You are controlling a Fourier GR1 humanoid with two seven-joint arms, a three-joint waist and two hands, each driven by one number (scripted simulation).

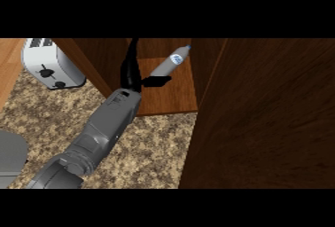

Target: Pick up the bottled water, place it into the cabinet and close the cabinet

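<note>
Bottle (171, 62) is in the cabinet (88, 62), door (268, 115) wide open
It lies tilted on the wooden shelf (173, 95). The left hand (131, 73) is just beside it, fingers straight, thumb poking toward its lower end.

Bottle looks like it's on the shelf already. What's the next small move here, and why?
Probably draw the left hand back out of the cabinet. The bottle already lies tilted on the shelf, the hand is open beside it, not curled round it, and the door stands open; the arm must clear before closing.
</note>
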